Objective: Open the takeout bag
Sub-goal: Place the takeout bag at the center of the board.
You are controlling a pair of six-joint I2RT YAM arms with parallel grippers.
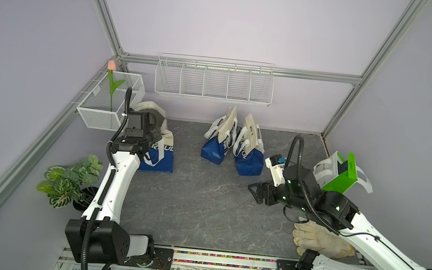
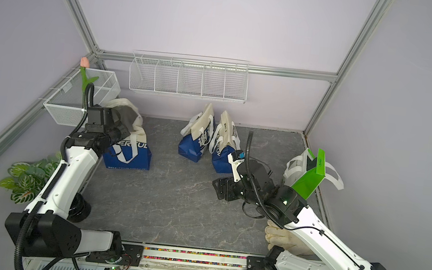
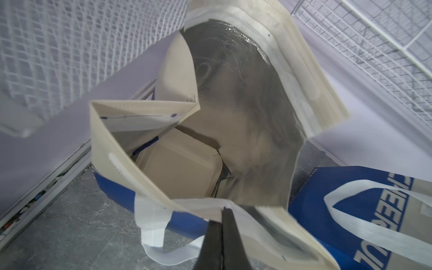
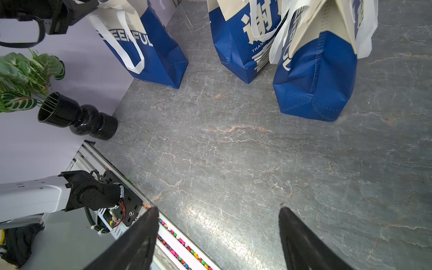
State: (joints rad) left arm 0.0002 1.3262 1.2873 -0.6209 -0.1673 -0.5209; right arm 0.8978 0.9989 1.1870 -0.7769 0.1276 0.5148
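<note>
Within left end effector lies takeout bag rim.

**Left arm pinching, right arm free**

The left arm stretches forward and away from its base. The left gripper is clamped tight on the rim of the takeout bag. The right arm folds at the elbow, forearm pointing toward the left arm. The right gripper has its jaws spread wide and holds nothing.

Robot test cell, lab-type: aluminium frame, plain lilac wall panels — two arms bolted to a rail at desk edge.
</note>
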